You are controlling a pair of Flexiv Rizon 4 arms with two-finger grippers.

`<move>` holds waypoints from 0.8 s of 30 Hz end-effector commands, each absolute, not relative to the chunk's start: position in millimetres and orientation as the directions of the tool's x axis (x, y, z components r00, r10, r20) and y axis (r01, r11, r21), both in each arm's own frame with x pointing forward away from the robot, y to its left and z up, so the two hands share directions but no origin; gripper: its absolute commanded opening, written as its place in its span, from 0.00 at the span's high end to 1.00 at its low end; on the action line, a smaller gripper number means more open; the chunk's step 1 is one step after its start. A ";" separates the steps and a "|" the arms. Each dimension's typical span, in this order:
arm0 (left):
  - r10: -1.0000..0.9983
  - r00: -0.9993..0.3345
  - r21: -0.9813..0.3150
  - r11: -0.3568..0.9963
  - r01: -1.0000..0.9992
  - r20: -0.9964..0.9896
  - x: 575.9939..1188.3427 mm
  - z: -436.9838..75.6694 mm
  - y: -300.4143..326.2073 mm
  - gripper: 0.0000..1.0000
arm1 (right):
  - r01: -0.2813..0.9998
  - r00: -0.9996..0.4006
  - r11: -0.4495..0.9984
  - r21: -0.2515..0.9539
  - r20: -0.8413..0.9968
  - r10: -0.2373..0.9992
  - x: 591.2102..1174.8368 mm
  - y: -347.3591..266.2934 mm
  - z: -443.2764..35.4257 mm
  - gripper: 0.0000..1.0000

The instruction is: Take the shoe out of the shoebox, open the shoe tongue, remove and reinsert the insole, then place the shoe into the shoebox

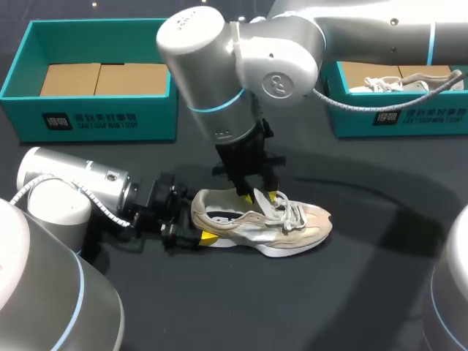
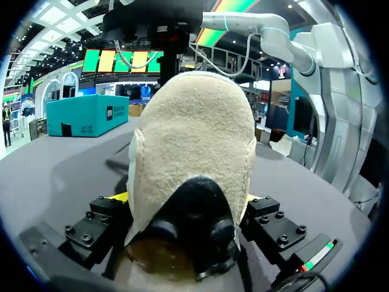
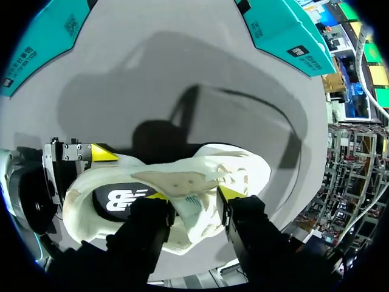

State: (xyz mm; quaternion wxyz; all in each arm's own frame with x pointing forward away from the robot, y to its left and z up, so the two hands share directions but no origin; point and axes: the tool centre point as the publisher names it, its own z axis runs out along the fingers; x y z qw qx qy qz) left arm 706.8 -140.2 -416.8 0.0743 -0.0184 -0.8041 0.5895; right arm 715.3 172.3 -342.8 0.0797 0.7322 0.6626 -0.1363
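Note:
A beige and white sneaker point(image 1: 296, 227) lies on its sole on the dark table point(image 1: 351, 292), toe to the right. My left gripper point(image 1: 199, 219) lies low behind the heel with a wide-set finger on each side of it. In the left wrist view the heel point(image 2: 194, 134) fills the space between those fingers, touching both. My right gripper point(image 1: 262, 196) comes down from above into the shoe's opening. In the right wrist view its yellow tips point(image 3: 194, 194) stand on either side of the tan tongue point(image 3: 182, 181), closing but not yet pressed against it. The dark insole point(image 3: 121, 199) shows inside the shoe.
A teal shoebox point(image 1: 95, 121) with cardboard inserts stands at the back left. A second teal box point(image 1: 395, 117) at the back right holds another pale shoe point(image 1: 395, 82). Bare table lies in front of and to the right of the sneaker.

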 end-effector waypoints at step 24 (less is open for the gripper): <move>0.115 -0.989 -0.950 0.305 -0.057 0.097 705.1 -416.8 -139.9 1.00 | 0.985 0.173 -0.171 0.034 -0.117 0.978 697.1 128.8 -320.3 1.00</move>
